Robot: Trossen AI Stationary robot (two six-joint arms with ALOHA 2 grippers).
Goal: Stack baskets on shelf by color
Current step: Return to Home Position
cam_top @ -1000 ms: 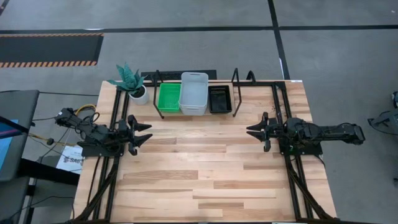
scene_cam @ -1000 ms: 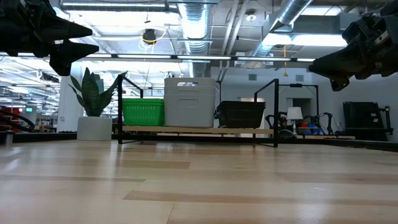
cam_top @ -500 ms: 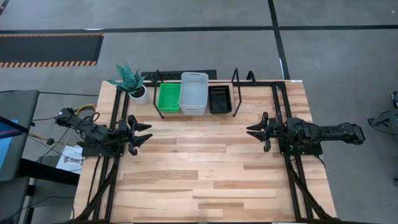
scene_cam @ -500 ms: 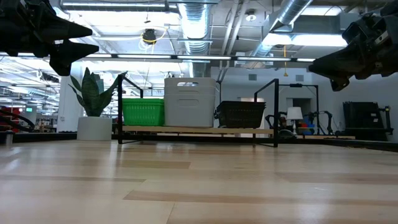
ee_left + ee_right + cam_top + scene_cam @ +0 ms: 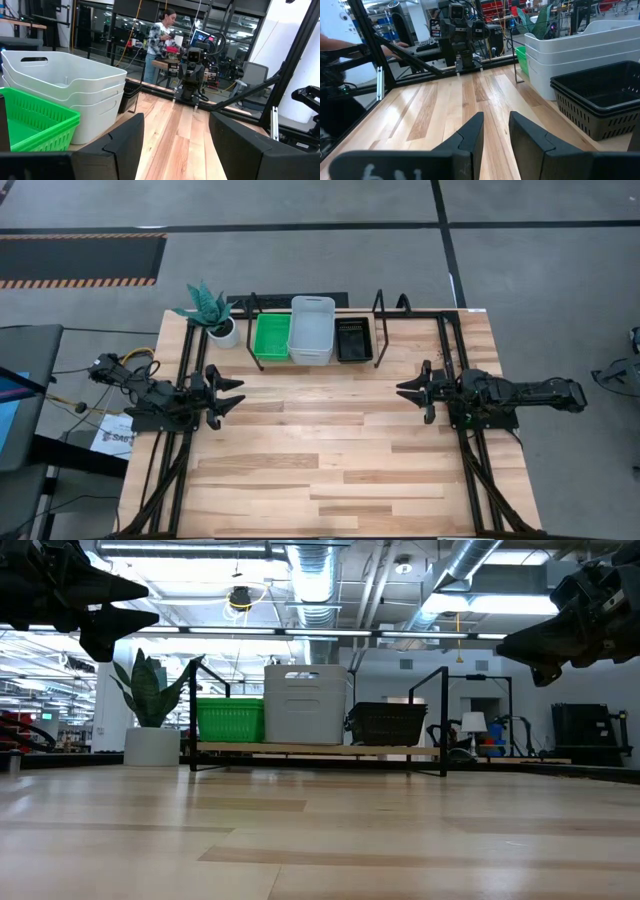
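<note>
Left gripper [image 5: 228,393] is held above the left side of the table [image 5: 330,465], fingers parted wide, nothing gripped. Right gripper [image 5: 408,390] is held opposite, facing it, fingers parted narrowly, nothing gripped. The shelf [image 5: 300,749] is found beyond and between the two grippers. Three stacks are set on it side by side: green baskets [image 5: 271,338] nearest the left gripper, white baskets [image 5: 311,330] in the middle, black baskets [image 5: 353,340] nearest the right gripper.
</note>
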